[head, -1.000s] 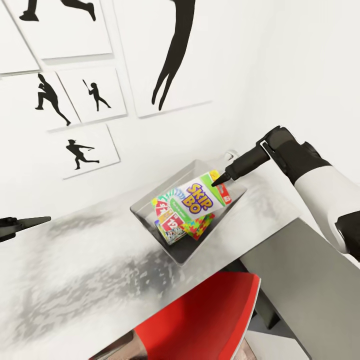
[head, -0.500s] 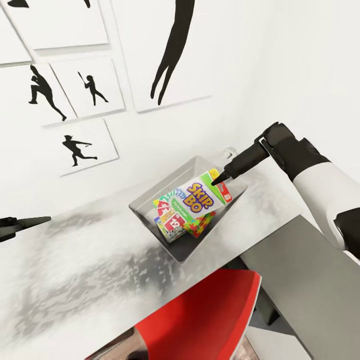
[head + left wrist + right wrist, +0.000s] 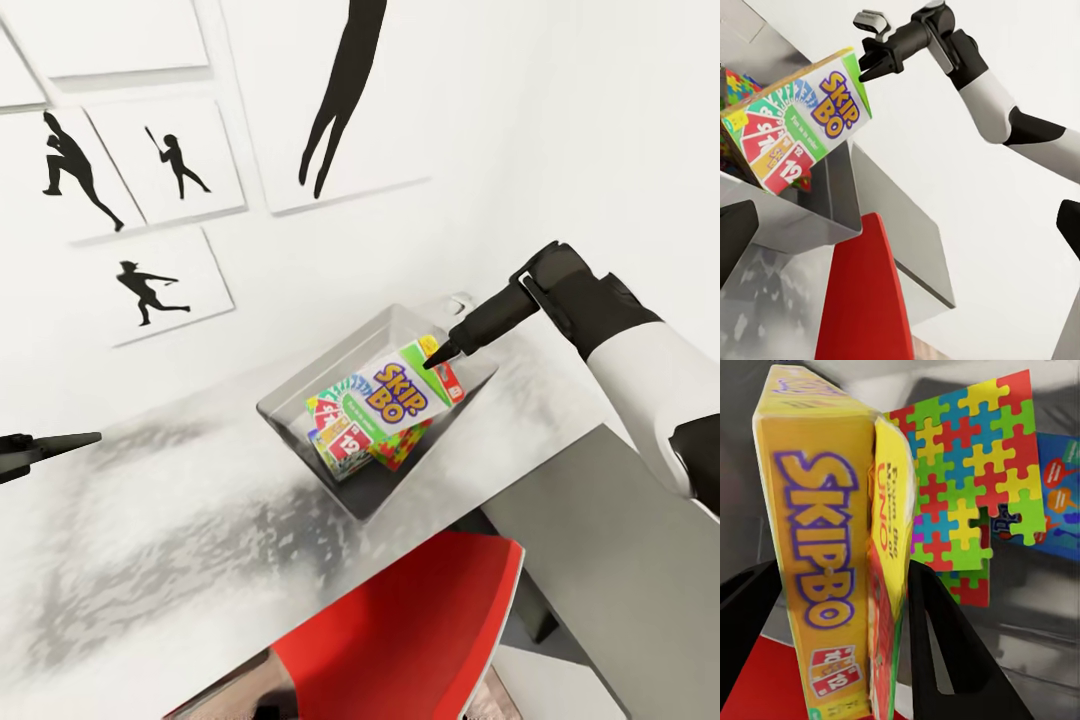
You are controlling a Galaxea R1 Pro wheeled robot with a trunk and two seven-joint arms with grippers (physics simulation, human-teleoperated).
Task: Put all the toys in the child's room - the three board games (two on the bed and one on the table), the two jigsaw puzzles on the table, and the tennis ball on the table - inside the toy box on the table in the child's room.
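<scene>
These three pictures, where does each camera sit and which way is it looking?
Head view: from the robot's head, down at the toy box on the table; right arm and right tool show.
Left wrist view: on the left arm, looking across at the right tool holding the SKIP BO box.
Right wrist view: between its own fingers, at the SKIP BO box they hold.
All three share the SKIP BO box.

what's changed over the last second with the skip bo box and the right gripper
Very little. The head camera shifted, so the wall pictures slid in the view. The right gripper still pinches the SKIP BO box at its top corner, tilted over the toy box. The jigsaw puzzle inside and the left gripper stayed put.
</scene>
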